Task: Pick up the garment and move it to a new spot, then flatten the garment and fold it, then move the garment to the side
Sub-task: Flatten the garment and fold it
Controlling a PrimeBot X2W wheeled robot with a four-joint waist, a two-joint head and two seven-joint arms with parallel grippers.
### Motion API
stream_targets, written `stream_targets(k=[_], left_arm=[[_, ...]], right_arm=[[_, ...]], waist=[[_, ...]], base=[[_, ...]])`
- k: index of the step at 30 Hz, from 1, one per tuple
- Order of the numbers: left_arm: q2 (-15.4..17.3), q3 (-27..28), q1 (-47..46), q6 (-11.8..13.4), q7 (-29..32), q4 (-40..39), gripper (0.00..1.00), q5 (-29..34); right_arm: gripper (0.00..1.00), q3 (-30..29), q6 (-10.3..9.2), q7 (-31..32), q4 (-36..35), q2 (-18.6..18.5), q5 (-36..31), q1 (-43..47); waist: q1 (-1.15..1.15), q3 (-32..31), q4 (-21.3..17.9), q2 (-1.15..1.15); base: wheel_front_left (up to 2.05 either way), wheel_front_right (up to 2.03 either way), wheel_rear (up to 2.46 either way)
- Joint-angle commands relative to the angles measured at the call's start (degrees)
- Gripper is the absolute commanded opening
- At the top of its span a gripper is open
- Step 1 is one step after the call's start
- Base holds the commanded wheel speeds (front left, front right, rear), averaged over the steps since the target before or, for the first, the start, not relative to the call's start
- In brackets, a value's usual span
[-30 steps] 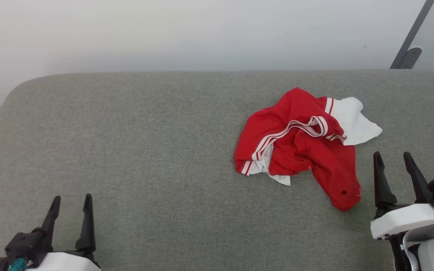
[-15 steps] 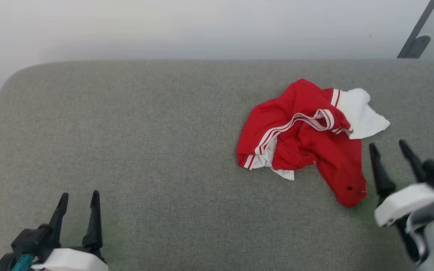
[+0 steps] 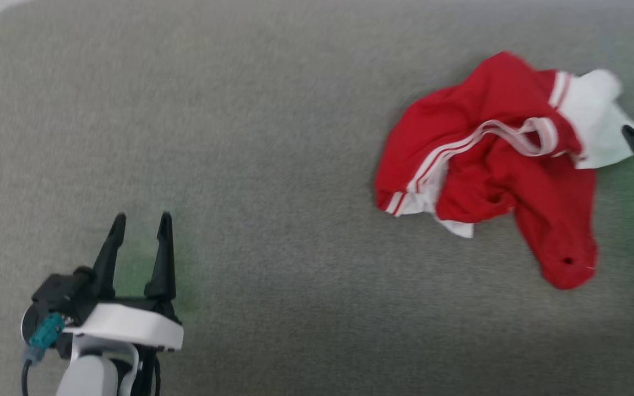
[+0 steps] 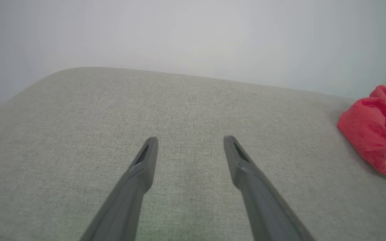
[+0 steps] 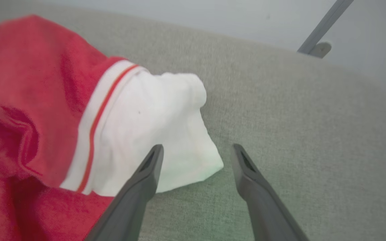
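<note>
Garment is lying crumpled at two o'clock on the grey cushion. Having advanced from its four o'clock, the right gripper is reaching the white sleeve at three o'clock, jaws spread and empty, so the pick-up is likely beginning. The left gripper is waiting, spread.

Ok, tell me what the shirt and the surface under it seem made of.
The garment: soft matte knit, probably cotton jersey; it slumps in loose folds. The surface: grey woven upholstery cloth, matte; fine weave grain shows.
</note>
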Motion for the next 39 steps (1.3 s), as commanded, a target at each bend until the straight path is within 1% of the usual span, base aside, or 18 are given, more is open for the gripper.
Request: stream_targets(k=[1, 4, 8, 9, 12, 15, 16, 17, 20, 23, 27, 30, 31, 32, 33, 35, 39], left_arm=[[0.1, -0.1, -1.1, -0.1, -0.3, -0.4, 1.00, -0.4], [0.0, -0.7, -2.7, -0.1, -0.3, -1.3, 1.00, -0.8], [-0.3, -1.1, -4.4, -0.1, -0.3, -2.4, 1.00, -1.0], [-0.4, -1.3, -4.8, -0.1, -0.3, -2.5, 1.00, -1.0], [-0.7, -1.5, -5.6, -0.1, -0.3, -2.8, 1.00, -1.1], [-0.9, -1.5, -6.0, -0.1, -0.3, -2.9, 1.00, -1.0], [-0.9, -1.4, -6.1, -0.1, -0.3, -2.9, 1.00, -0.9], [-0.9, -1.2, -6.0, -0.1, -0.3, -2.9, 1.00, -0.8], [-0.6, -0.8, -6.0, -0.1, -0.3, -3.0, 1.00, -0.7], [-0.2, -1.1, -6.1, -0.1, -0.3, -3.1, 1.00, -0.4], [0.1, -1.7, -6.3, -0.1, -0.3, -3.3, 1.00, -0.2], [0.3, -2.0, -6.2, -0.1, -0.3, -3.3, 1.00, 0.0], [0.3, -2.0, -6.2, -0.1, -0.3, -3.3, 1.00, 0.0], [0.4, -2.2, -5.9, -0.1, -0.3, -3.4, 1.00, -0.1], [0.4, -2.2, -5.9, -0.1, -0.3, -3.4, 1.00, -0.1], [0.7, -2.2, -5.6, -0.1, -0.3, -3.5, 1.00, -0.2], [1.2, -2.2, -4.9, -0.1, -0.3, -3.5, 1.00, -0.1]], right_arm=[[1.00, 1.4, -0.02, 2.2, -0.1, -0.9, 1.4, -1.1], [1.00, 3.6, -0.02, 9.4, 0.0, -4.2, 5.2, -4.6], [1.00, 6.1, -0.02, 17.4, 2.1, -6.5, 7.1, -7.7], [1.00, 6.5, -0.02, 19.1, 2.8, -6.8, 7.3, -7.9], [1.00, 8.1, -0.02, 23.1, 4.6, -5.8, 8.5, -7.1], [0.99, 9.3, -0.02, 25.4, 5.0, -4.6, 10.5, -5.8], [0.36, 9.7, -0.01, 26.0, 4.9, -4.5, 11.0, -5.5], [0.00, 9.6, -0.01, 26.4, 4.8, -4.3, 11.6, -5.3], [0.00, 8.3, -0.02, 23.7, 4.2, -5.7, 11.5, -6.2], [0.00, 5.1, -0.22, 18.3, 5.3, -7.6, 10.0, -7.8], [0.00, -0.7, -0.14, 10.7, 8.6, -10.1, 8.5, -9.4], [0.00, -5.2, -0.02, 6.2, 12.8, -11.8, 6.9, -9.5], [0.00, -5.2, -0.02, 6.2, 12.8, -11.8, 6.9, -9.5], [0.00, -8.5, -0.02, 3.4, 16.2, -13.3, 5.8, -9.2], [0.00, -8.5, -0.02, 3.4, 16.2, -13.3, 5.8, -9.2], [0.00, -11.6, -0.03, 0.4, 19.5, -14.4, 4.2, -9.4], [0.00, -17.2, -0.02, -5.5, 26.5, -15.4, -0.2, -10.4]], waist=[[0.00, 2.9, 2.3, 0.00], [0.00, 5.4, 3.5, 0.00], [0.00, 8.1, 4.6, 0.00], [0.00, 8.5, 4.9, 0.00], [0.00, 9.6, 5.4, 0.00], [0.00, 10.0, 5.4, 0.00], [0.00, 10.1, 5.2, 0.00], [0.00, 10.0, 5.0, 0.00], [0.00, 9.7, 4.1, 0.00], [0.00, 9.2, 3.1, 0.00], [0.00, 8.7, 2.1, 0.00], [0.00, 8.4, 1.8, 0.00], [0.00, 8.4, 1.8, 0.00], [0.00, 8.2, 1.5, 0.00], [0.00, 8.2, 1.5, 0.00], [0.00, 8.1, 1.3, 0.00], [0.00, 7.8, 0.7, 0.00]], base=[[0.00, 0.00, 0.00], [0.00, 0.00, 0.00], [0.00, 0.00, 0.00], [0.00, 0.00, 0.00], [0.00, 0.00, 0.00], [0.00, 0.00, 0.00], [0.00, 0.00, 0.00], [0.00, 0.00, 0.00], [0.00, 0.00, 0.00], [0.00, 0.00, 0.00], [0.00, 0.00, 0.00], [0.00, 0.00, 0.00], [0.00, 0.00, 0.00], [0.00, 0.00, 0.00], [0.00, 0.00, 0.00], [0.00, 0.00, 0.00], [0.00, 0.00, 0.00]])
